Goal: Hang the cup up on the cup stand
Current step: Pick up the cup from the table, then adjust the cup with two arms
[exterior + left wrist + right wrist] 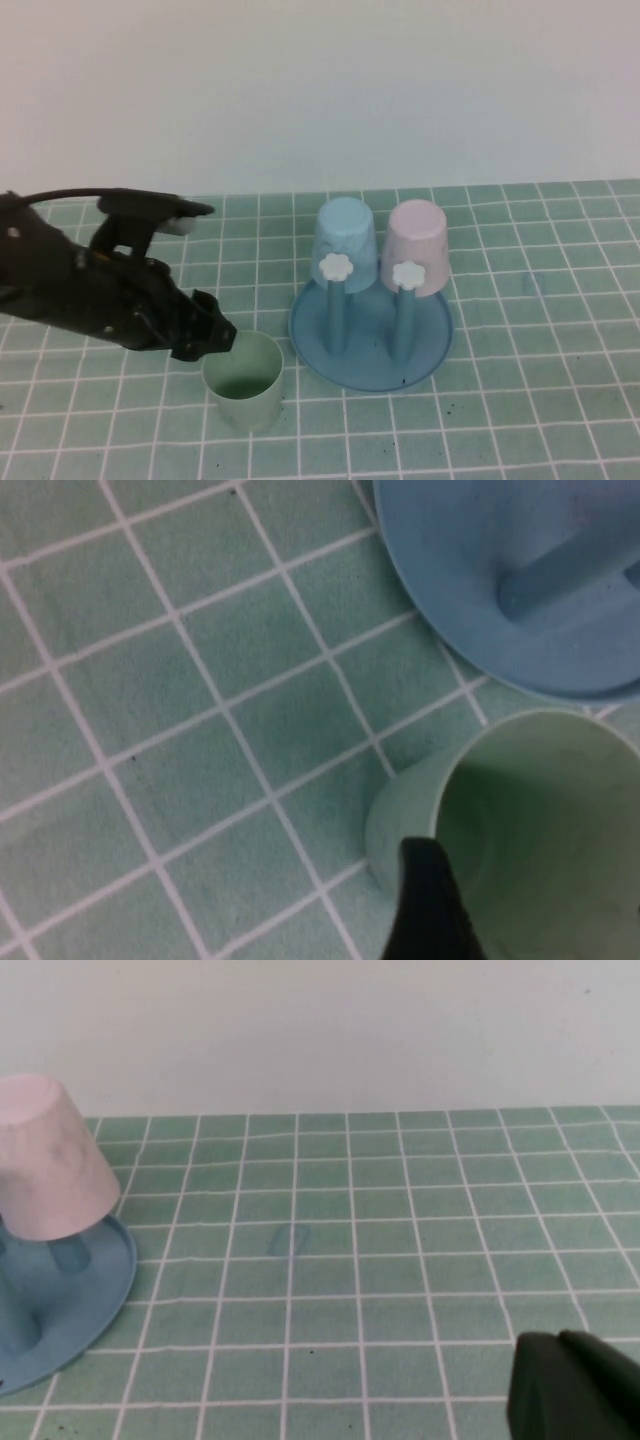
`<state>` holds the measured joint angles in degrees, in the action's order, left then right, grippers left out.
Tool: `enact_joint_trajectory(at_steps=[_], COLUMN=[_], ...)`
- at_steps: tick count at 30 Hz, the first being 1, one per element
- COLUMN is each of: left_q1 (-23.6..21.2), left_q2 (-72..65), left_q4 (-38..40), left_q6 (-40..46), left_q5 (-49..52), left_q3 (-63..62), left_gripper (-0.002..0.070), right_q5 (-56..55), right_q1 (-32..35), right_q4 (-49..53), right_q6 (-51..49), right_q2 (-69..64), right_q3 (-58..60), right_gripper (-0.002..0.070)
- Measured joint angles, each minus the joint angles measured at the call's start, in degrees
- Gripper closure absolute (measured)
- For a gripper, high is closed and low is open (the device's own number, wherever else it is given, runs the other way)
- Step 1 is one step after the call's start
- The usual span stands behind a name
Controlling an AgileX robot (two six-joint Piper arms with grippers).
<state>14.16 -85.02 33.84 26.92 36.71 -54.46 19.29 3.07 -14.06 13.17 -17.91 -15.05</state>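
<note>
Cup [244,380], the small mint-green one, is standing mouth up on the green tiled table [520,400], just beside the blue cup stand [371,335]. The left gripper [212,338] is reaching down at the cup's rim with its claw spread wide, and it is not squeezing anything. One finger seems to be dipping inside the rim, but that is hard to see. The cup is looking light, thin and smooth, so it may be slipping or tipping easily; pinching its wall at the rim looks best. A light blue cup [345,243] and a pink cup [418,246] are hanging upside down on two pegs. The right gripper [570,1390] is waiting far off with its claw closed and empty.
</note>
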Motion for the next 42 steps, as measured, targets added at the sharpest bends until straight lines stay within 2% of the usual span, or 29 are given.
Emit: enact_joint_trajectory(at_steps=[5,13,16,19,20,26,31,34,38,40,42], left_q1=[1.54,1.54,1.54,1.54,1.54,1.54,1.54,1.54,5.46,9.42,13.07], left_q2=[-5.32,-12.31,-12.92,-12.91,-12.91,-8.92,2.06,8.28,12.49,12.81,12.61], left_q4=[-1.96,-2.21,-2.21,-2.33,-2.33,-2.73,-1.23,6.79,26.01,31.66,33.54], left_q6=[-0.08,-0.08,-0.46,-0.46,-0.46,0.8,1.89,2.44,12.98,15.91,16.42], left_q5=[-0.81,-1.29,-1.04,-0.67,-0.56,2.74,7.11,9.42,13.61,14.0,12.57], left_q3=[-1.54,-3.48,-3.48,-3.48,-3.48,-3.51,-3.51,-3.51,-3.51,-3.51,-3.51], left_gripper=[0.0254,0.0265,0.0438,0.0648,0.067,0.0675,0.0675,0.0674,0.0674,0.0674,0.0674], right_q5=[0.0,0.0,0.0,0.22,0.34,0.03,5.17,12.38,22.88,26.81,29.27], right_q1=[0.0,0.0,0.0,0.0,0.0,-2.01,-7.6,-11.1,-14.13,-15.23,-16.16], right_q4=[0.0,0.0,0.0,0.0,0.0,-3.68,-10.17,-13.93,-21.23,-25.02,-26.77], right_q6=[0.0,0.0,0.0,1.66,2.51,6.91,22.86,32.47,43.19,47.76,50.32], right_q2=[0.0,0.0,0.0,0.0,0.0,0.0,0.0,0.0,-0.13,-1.05,-2.21], right_q3=[0.0,0.0,0.0,0.0,0.0,-0.32,-2.7,-5.15,-9.08,-12.01,-15.14], right_gripper=[0.0678,0.0678,0.0678,0.0678,0.0678,0.0678,0.0678,0.0672,0.0589,0.0497,0.0375])
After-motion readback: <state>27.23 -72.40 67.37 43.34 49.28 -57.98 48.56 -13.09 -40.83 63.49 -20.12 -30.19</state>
